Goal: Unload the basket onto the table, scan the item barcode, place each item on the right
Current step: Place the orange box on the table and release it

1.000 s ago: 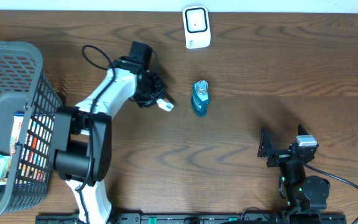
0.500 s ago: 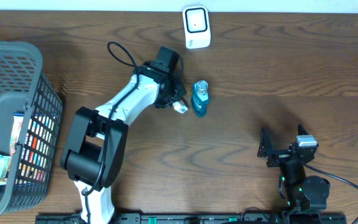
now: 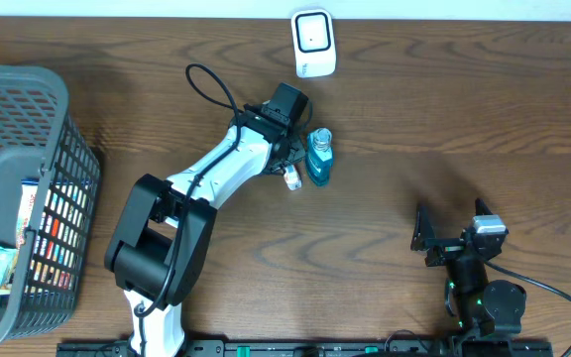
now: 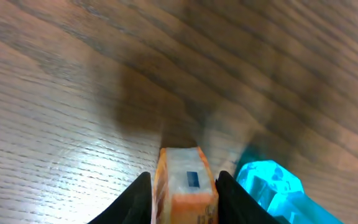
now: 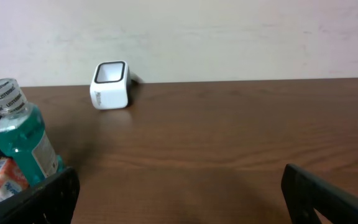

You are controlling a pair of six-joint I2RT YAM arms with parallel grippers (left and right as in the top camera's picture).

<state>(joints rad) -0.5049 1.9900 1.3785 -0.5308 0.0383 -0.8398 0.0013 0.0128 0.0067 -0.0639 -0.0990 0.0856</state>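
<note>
Showing only wrist-side, left hand (image 4: 183, 177) straddles the box (image 4: 188, 186), grip unclear; right hand (image 3: 424, 238) gapes empty.

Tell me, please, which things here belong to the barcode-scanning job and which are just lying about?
For the job:
- scanner
- box, the likely item
- left gripper, fingers either side of the box

Lying about, it seems:
- bottle, beside the box
- basket of goods
- right gripper, open and idle
</note>
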